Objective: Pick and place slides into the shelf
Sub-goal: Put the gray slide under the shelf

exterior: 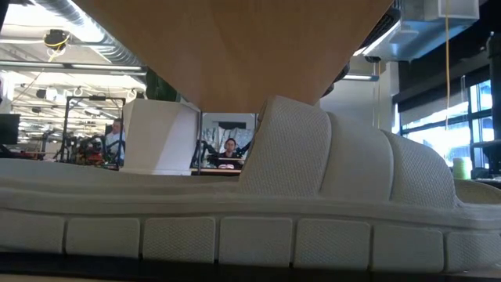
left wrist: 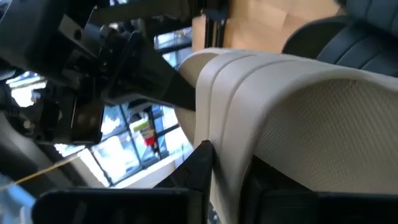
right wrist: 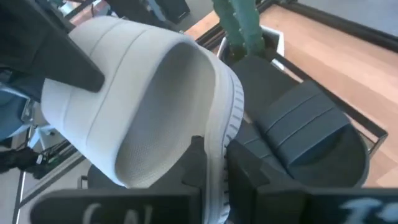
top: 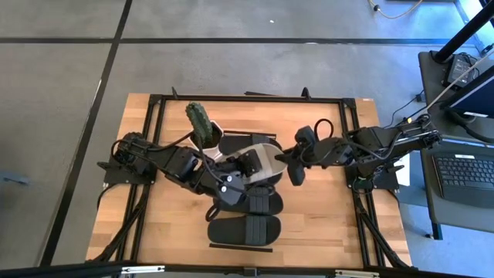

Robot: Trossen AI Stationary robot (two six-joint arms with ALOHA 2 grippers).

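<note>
Gripping one grey-beige slide (top: 258, 158) from both ends, the two arms meet over the middle of the wooden counter (top: 340, 224). The left hand (top: 245, 164) reaches in from the left side of the high view, and its wrist view shows a dark finger (left wrist: 202, 163) pressed against the edge of the ribbed strap (left wrist: 292, 99), so it is closed narrow on the slide. The right hand (top: 284, 157) comes from the right, and its wrist view shows its fingers (right wrist: 198, 163) pinching the slide's grooved sole rim, also narrow and holding that same slide. In that view the slide is tilted up on edge, its strap arching open toward the camera.

Just beside the held slide, nearer the front edge of the counter, a black slide (top: 244, 229) lies flat, with another black slide (top: 264, 205) between it and the hands. A further black slide (right wrist: 305, 130) shows in the right wrist view, flat beside a small white pot with a green cactus (top: 199, 122), which stands near the back of the counter. A thin black bar (top: 241, 248) lies close to the front edge.

The low view is filled by a second grey-beige slide (exterior: 250, 211) lying flat right before the camera, under a light wood panel (exterior: 235, 47). People sit far off in the room behind.
</note>
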